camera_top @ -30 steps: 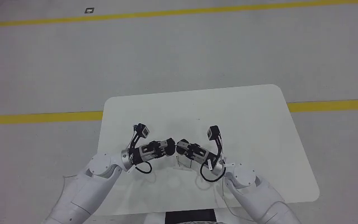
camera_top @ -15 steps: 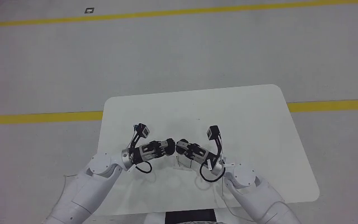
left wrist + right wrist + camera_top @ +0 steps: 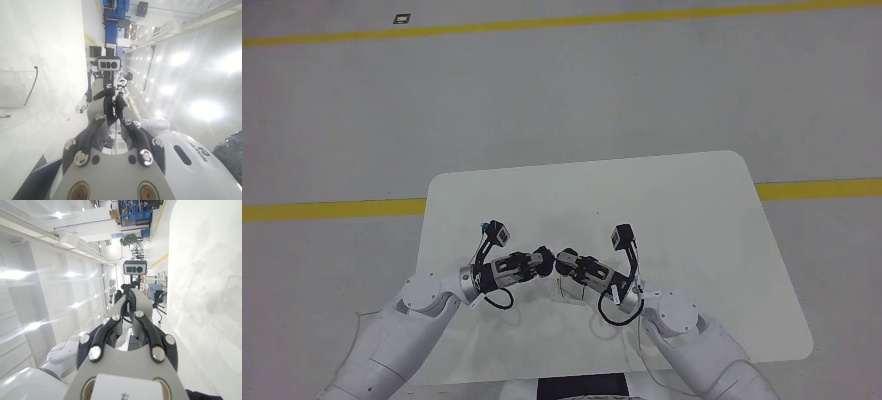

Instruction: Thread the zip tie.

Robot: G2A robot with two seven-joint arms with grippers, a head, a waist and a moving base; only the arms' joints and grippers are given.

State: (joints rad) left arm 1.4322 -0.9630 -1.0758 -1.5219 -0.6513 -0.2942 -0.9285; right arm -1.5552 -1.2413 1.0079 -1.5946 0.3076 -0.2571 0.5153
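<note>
Left claw [image 3: 547,258] and right claw [image 3: 563,263] meet tip to tip, both closed.
Black zip tie [image 3: 31,85] lies on table [image 3: 692,220] nearby.

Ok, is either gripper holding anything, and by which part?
Cannot be told: the left gripper and right gripper meet tip to tip, hiding any hold. One black zip tie lies unheld, apart from both.

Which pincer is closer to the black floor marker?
Left. The black floor marker lies far beyond the table; the left pincer sits on its side, the right pincer just past it.
</note>
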